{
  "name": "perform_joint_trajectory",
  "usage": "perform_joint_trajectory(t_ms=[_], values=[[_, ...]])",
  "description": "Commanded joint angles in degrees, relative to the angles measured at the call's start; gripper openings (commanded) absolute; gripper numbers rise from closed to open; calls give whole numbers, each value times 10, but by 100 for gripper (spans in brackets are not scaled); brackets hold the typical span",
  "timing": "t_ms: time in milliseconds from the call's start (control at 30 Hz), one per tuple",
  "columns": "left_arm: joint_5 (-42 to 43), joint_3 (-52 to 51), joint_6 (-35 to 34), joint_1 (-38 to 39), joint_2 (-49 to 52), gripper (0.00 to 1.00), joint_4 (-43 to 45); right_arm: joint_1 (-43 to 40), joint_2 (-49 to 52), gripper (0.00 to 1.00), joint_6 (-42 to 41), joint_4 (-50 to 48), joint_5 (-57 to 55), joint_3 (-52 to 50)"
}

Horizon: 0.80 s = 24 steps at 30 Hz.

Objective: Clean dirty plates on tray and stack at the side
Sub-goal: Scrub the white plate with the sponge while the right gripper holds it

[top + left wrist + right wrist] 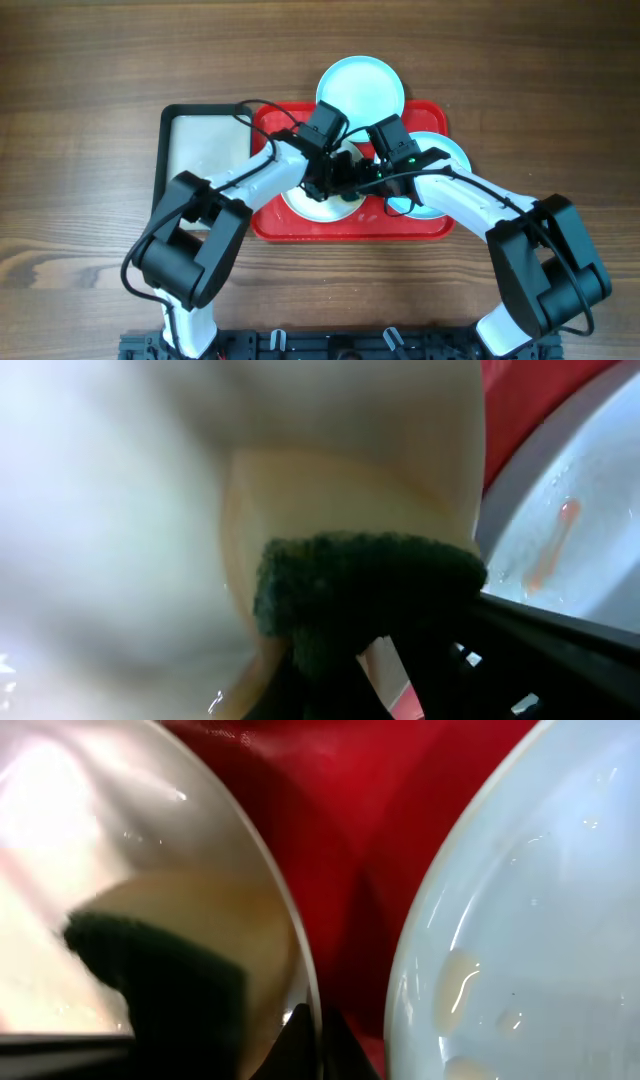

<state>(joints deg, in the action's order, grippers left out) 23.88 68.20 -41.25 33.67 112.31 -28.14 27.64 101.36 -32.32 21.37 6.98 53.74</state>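
One risk: my left gripper (clamped on the sponge) scrubs too hard and the white plate skids across the tray.

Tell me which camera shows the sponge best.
Left wrist: the sponge fills mid-frame, dark green pad on yellow foam, against the white plate. Right wrist shows it blurred at lower left, on that plate; overhead, the arms cover it.
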Motion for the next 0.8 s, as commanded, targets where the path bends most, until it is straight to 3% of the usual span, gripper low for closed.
perform_joint_trajectory(t_ms=[0, 67, 167, 300, 433, 500, 533, 567, 633, 767], values=[[31, -11, -12, 8, 44, 4, -3, 3, 15, 4, 9, 3, -10, 0], [-76, -11, -12, 0, 56, 4, -41, 3, 15, 4, 9, 6, -10, 0], [-131, -4, -18, -21, 43, 4, -84, 3, 15, 4, 9, 18, -10, 0], [-332, 17, -43, -52, 16, 4, -204, 3, 15, 4, 9, 24, -19, 0], [-375, 17, -43, -77, 16, 4, -235, 3, 15, 4, 9, 32, -21, 0], [-371, 17, -43, -81, 16, 4, -233, 3, 15, 4, 9, 37, -21, 0], [-328, 17, -42, -81, 16, 4, -215, 3, 15, 4, 9, 37, -21, 0], [-256, 16, -42, -80, 16, 4, -187, 3, 15, 5, 9, 37, -21, 0], [-15, -3, -40, -65, 22, 4, -37, 3, 15, 4, 9, 36, -21, 0], [22, -11, -40, -16, 26, 4, 36, 3, 15, 4, 13, 37, -20, 0]])
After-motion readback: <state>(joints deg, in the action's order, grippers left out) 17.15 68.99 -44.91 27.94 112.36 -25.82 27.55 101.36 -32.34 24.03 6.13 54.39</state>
